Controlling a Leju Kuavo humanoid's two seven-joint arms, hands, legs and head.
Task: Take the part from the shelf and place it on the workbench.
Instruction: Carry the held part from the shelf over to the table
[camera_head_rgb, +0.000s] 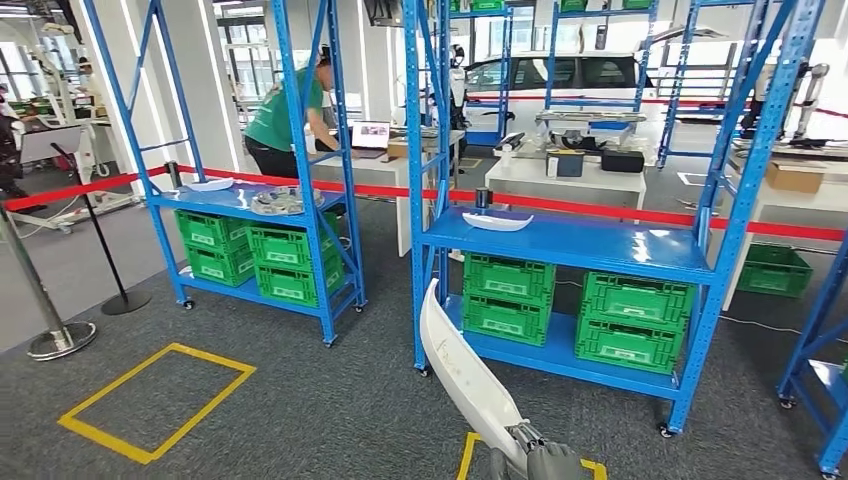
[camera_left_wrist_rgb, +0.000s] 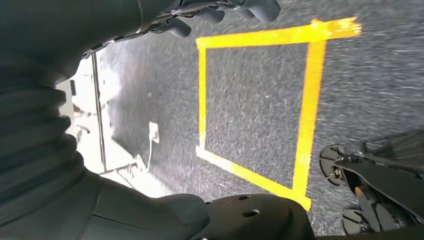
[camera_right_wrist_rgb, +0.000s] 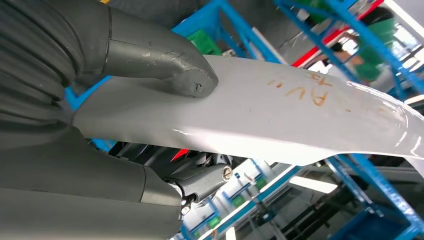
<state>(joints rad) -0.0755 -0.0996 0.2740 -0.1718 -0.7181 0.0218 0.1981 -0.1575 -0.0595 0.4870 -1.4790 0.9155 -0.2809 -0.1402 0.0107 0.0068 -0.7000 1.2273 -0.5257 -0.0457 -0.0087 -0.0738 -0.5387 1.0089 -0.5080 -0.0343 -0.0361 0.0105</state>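
- the right hand (camera_head_rgb: 545, 462) is gripping the white part (camera_head_rgb: 462, 368) at its lower end, low in the head view, with the part's long body angling up and away in front of the blue shelf (camera_head_rgb: 570, 243).
- in the right wrist view the thick thumb (camera_right_wrist_rgb: 165, 62) is pressing on the part's glossy face (camera_right_wrist_rgb: 280, 115) while darker fingers (camera_right_wrist_rgb: 200, 177) are closing underneath, so the part is being pinched between them.
- judging from this, the part is already off the shelf and the carry to the workbench (camera_head_rgb: 565, 180) is the step in hand.
- to do it well, the grip is needing to stay firm, since the hold is sitting at one end and the long free end is likely levering against the fingers.
- the free tip is wanting watching near the shelf uprights while turning.
- the left hand (camera_left_wrist_rgb: 220, 15) is hanging over grey carpet and a yellow taped square (camera_left_wrist_rgb: 255, 107); its fingers are curling at the frame edge, and i cannot tell whether it is closed or slack.
- the part is looking long, thin, gently curved and shiny white, tapering to a point, with faint orange handwriting (camera_right_wrist_rgb: 310, 90) on it.
- a similar white piece (camera_head_rgb: 497, 221) is lying on the shelf's upper level.
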